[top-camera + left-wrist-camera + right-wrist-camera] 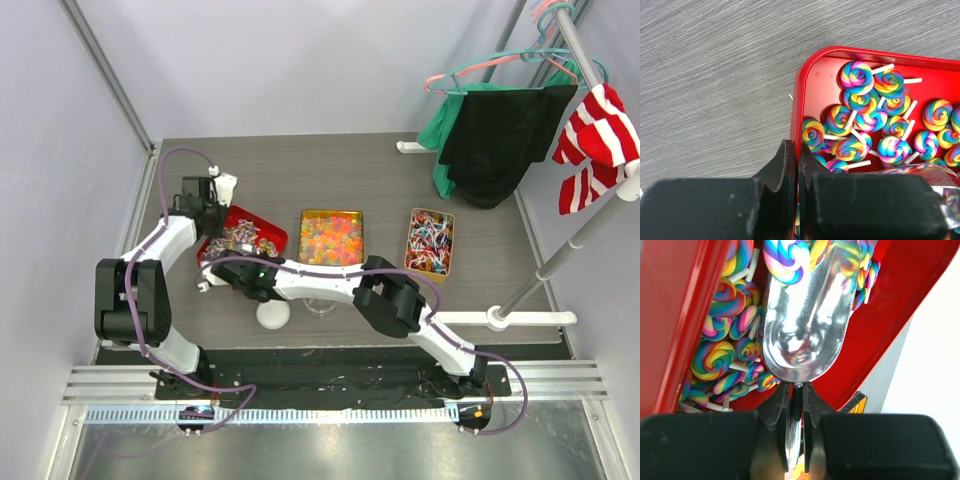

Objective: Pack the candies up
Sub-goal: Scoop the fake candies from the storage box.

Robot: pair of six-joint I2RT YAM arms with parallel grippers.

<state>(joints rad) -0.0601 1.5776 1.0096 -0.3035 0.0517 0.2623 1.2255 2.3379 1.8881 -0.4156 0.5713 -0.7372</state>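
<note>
A shallow red tray [801,100] full of rainbow swirl lollipops [856,75] with white sticks is seen from the left wrist. Its rim is pinched between the closed jaws of the left gripper [795,152]. From the right wrist, a shiny silver scoop [805,325] is shown lying in that tray. Its thin handle is squeezed by the right gripper [795,395], and lollipops are seen at its far end. Only from the top are the other candies shown: orange, yellow and green gummy sweets [331,238] in a gold square tin [301,238] just beside the red tray, and wrapped sweets [430,240] in a second tin [407,246] further right on the grey wooden table [330,170].
</note>
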